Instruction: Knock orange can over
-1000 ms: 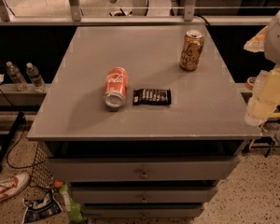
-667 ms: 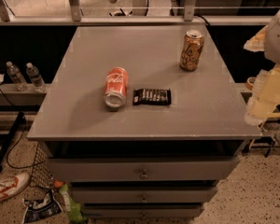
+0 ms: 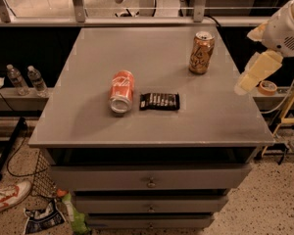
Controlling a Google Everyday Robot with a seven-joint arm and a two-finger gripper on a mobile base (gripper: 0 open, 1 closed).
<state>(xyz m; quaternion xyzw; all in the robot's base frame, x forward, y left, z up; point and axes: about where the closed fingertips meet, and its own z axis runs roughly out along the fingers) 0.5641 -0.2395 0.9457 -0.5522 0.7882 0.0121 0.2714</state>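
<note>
Orange can stands upright near the far right corner of the worktop. Its long axis is vertical, the silver top faces up and the pale logo is turned toward the camera. Smooth metal cylinder, amber-brown sheen.

Worktop is a flat, matte grey slab over drawers with small round knobs.

Red Coca-Cola can lies on its side mid-worktop, silver end toward the near edge. Just to its right lies a dark, glossy candy bar wrapper, flat and rectangular.

Gripper, pale yellowish on a white arm, hangs off the worktop's right edge, near the orange can but apart from it. It is set fully open.
</note>
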